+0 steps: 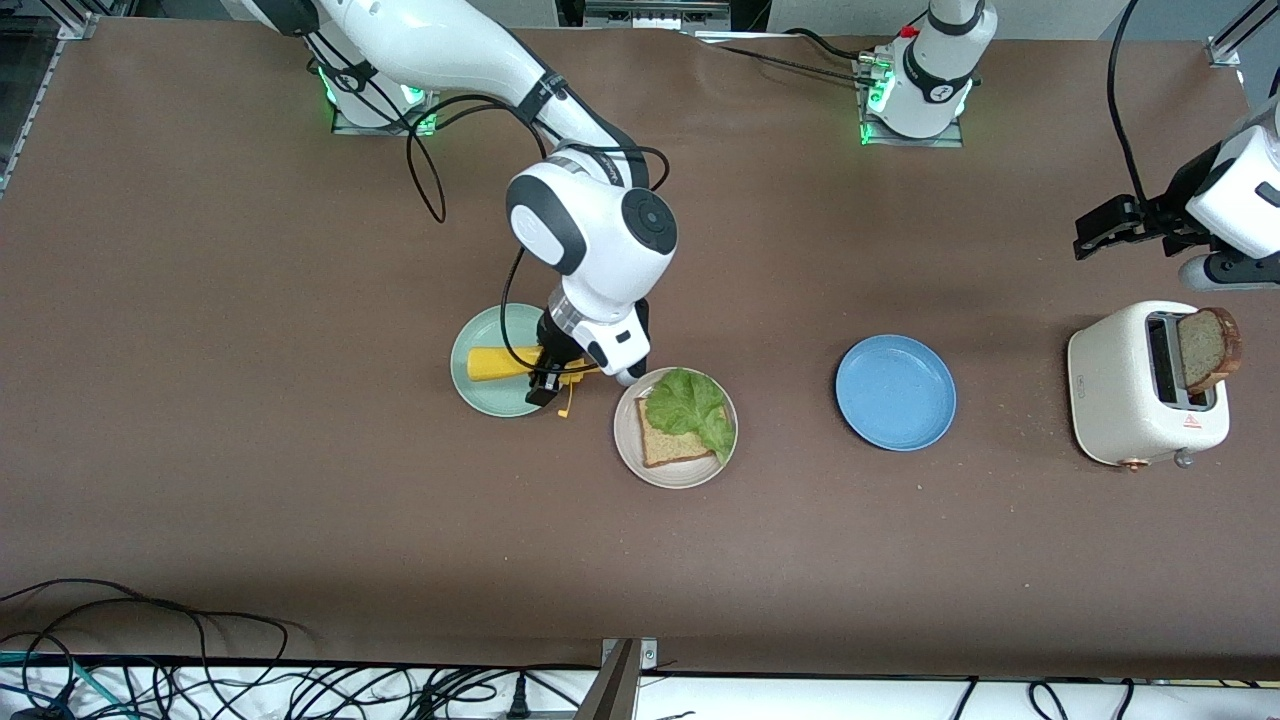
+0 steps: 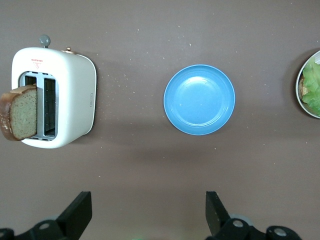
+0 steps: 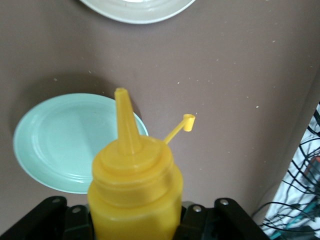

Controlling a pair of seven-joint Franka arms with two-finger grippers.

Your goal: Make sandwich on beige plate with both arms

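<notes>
Sauce step in hand: right gripper (image 1: 548, 385) is clamped on a yellow plastic squeeze bottle (image 1: 500, 362) with a cone nozzle, its little tethered cap (image 3: 188, 122) flipped open and dangling off the neck. Bottle is lying roughly level over the round mint-green plate (image 1: 478, 392), nozzle end toward the round shallow beige plate (image 1: 672, 472), tip not over it as far as the front view shows.

Sandwich is half built: one square slice of brown wholegrain bread (image 1: 668, 446) sits on the beige plate with a ruffled green lettuce leaf (image 1: 690, 405) on top, covering the part of the slice farther from the front camera. No top slice on it. The beige plate lies just beside the mint-green plate, slightly nearer the front camera, around mid-worktop.

Next move, my guess: carry the bottle away from the sandwich, past the mint-green plate, and set it down.

Second brown bread slice (image 1: 1208, 348) stands popped up out of a white two-slot toaster (image 1: 1130, 405) at the left arm's end of the worktop. Left gripper (image 2: 148, 212) is spread wide, holding nothing, up in the air over bare worktop near that toaster; left arm waits. Likely it fetches that slice for the top later. Empty round blue plate (image 1: 896, 392) sits between the beige plate and the toaster, apart from both
</notes>
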